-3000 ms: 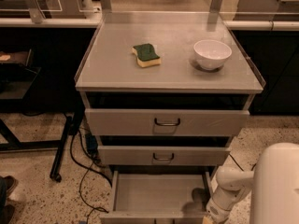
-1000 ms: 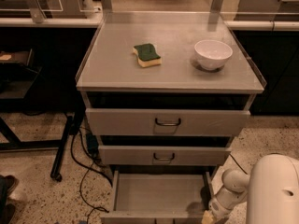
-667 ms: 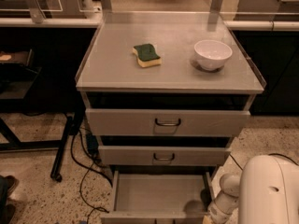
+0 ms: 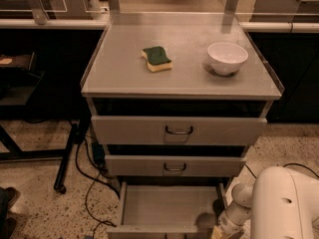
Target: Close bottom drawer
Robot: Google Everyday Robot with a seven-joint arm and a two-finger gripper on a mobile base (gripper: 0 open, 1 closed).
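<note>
Bottom drawer (image 4: 169, 205) pulled out; tool (image 4: 218, 231) at its right front corner, state indiscernible.

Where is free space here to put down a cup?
On the top: left of the sponge, between sponge and bowl, and along the front edge. The open bottom drawer is bare inside, but the gripper crowds its right front corner.

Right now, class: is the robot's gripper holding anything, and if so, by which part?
Cannot be told: the gripper is at the right front corner of the open bottom drawer, partly out of view.
</note>
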